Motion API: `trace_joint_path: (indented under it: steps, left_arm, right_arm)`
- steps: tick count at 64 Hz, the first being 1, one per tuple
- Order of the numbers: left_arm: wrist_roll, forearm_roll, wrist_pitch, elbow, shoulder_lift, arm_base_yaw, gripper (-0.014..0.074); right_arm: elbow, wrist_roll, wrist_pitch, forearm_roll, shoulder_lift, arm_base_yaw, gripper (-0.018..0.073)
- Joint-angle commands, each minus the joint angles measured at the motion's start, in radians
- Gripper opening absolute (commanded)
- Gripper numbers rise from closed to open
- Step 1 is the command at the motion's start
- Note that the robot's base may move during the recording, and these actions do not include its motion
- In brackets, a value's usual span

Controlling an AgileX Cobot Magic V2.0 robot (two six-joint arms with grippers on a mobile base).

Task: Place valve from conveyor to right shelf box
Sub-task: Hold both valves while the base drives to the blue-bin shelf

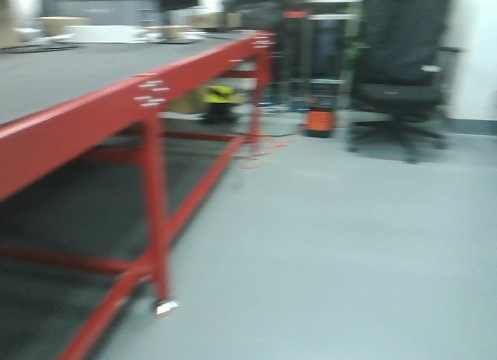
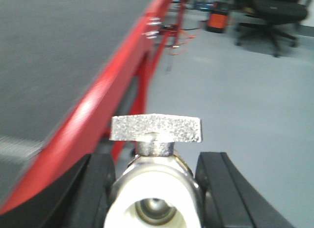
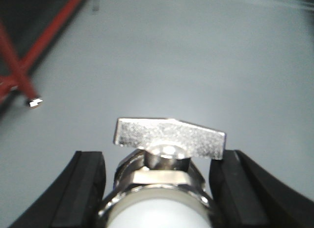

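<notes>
A metal valve (image 2: 156,128) with a flat silver handle and a white open end sits between the black fingers (image 2: 95,188) of my left gripper (image 2: 154,191), which is shut on it. A second such valve (image 3: 169,137) is clamped in my right gripper (image 3: 157,188), over bare grey floor. The conveyor (image 1: 70,73), a dark grey belt with a red edge strip (image 1: 116,104), runs along the left; in the left wrist view the conveyor (image 2: 54,51) lies just left of the held valve. The right shelf box is out of view. All views are blurred.
The conveyor's red legs (image 1: 155,212) end in small silver feet (image 1: 165,306), and one foot (image 3: 33,103) shows in the right wrist view. A black office chair (image 1: 404,65) and an orange device (image 1: 320,121) stand at the back. Grey floor (image 1: 349,244) spreads to the right.
</notes>
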Motion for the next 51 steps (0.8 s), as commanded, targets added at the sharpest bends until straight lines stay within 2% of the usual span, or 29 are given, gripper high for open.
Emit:
trace_joint_path:
  steps: [1, 51]
  left_arm:
    - [-0.002, -0.007, -0.057, -0.007, -0.007, -0.003, -0.0111]
    - [-0.002, -0.007, -0.057, -0.007, -0.007, -0.003, -0.0111]
  right_arm:
    - [-0.006, -0.005, -0.073, -0.003, -0.012, -0.003, -0.0162]
    - [-0.006, -0.005, -0.073, -0.003, -0.012, -0.003, -0.0162]
